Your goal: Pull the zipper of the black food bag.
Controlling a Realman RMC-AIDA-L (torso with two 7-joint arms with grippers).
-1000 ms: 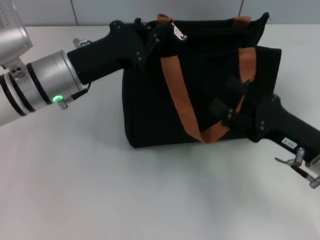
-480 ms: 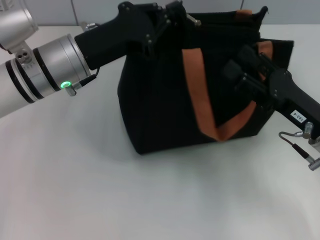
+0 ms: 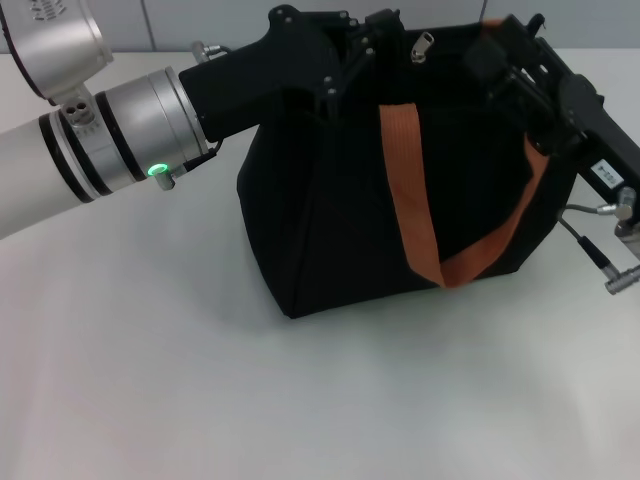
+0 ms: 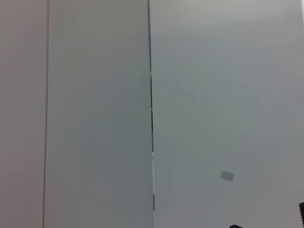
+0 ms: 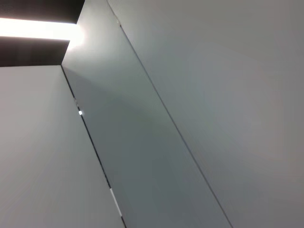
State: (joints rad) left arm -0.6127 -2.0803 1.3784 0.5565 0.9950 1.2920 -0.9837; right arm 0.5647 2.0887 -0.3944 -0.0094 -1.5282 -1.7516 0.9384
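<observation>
The black food bag (image 3: 330, 200) stands on the white table in the head view, with an orange-brown handle (image 3: 410, 200) hanging down its front. The silver zipper (image 3: 424, 46) sits on the top edge, right of the middle. My left gripper (image 3: 392, 30) reaches in from the left along the top edge and is shut on the zipper, whose tab sticks out just beyond its fingertips. My right gripper (image 3: 503, 47) is open at the bag's top right corner, against the fabric. Both wrist views show grey wall panels, the right one also a bright light strip.
The white table (image 3: 200, 380) lies bare in front of and to the left of the bag. My left arm's silver forearm (image 3: 90, 160) crosses the upper left. Cables and a metal connector (image 3: 615, 250) hang from the right wrist beside the bag.
My left gripper has moved right along the bag's top edge, and the zipper tab went with it. My right gripper rose from the bag's front to its top right corner. The bag shifted.
</observation>
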